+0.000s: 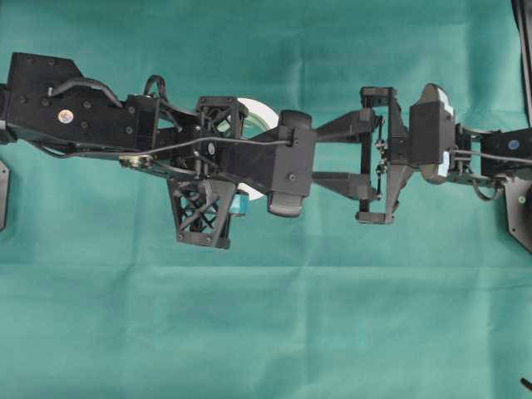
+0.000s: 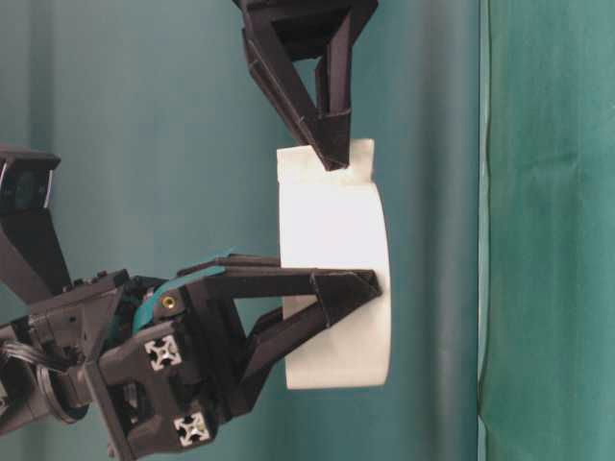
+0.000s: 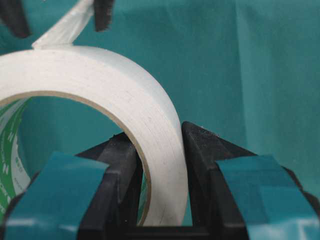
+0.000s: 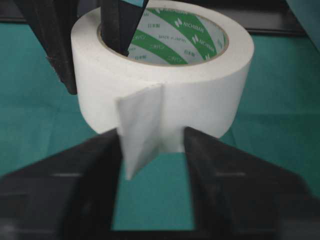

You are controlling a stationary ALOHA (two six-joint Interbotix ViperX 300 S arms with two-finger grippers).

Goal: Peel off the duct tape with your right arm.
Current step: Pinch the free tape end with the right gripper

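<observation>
The duct tape (image 4: 165,85) is a white roll with green print inside its core, held off the green cloth. My left gripper (image 3: 159,145) is shut on the roll's wall, with one finger inside the core and one outside. A loose strip end (image 4: 140,130) sticks out from the roll. The right arm's gripper (image 4: 152,137) brackets this strip with plain black fingers. The strip lies against one finger, and a gap shows to the other. In the table-level view the right fingertips (image 2: 332,154) sit at the tab on top of the roll (image 2: 336,279). From overhead the arms hide most of the roll (image 1: 256,112).
Green cloth (image 1: 266,332) covers the table, and a green backdrop with a vertical seam (image 2: 483,230) hangs behind. Both arms meet near the middle of the overhead view. Dark fixtures sit at the left edge (image 1: 2,195) and the right edge (image 1: 519,220).
</observation>
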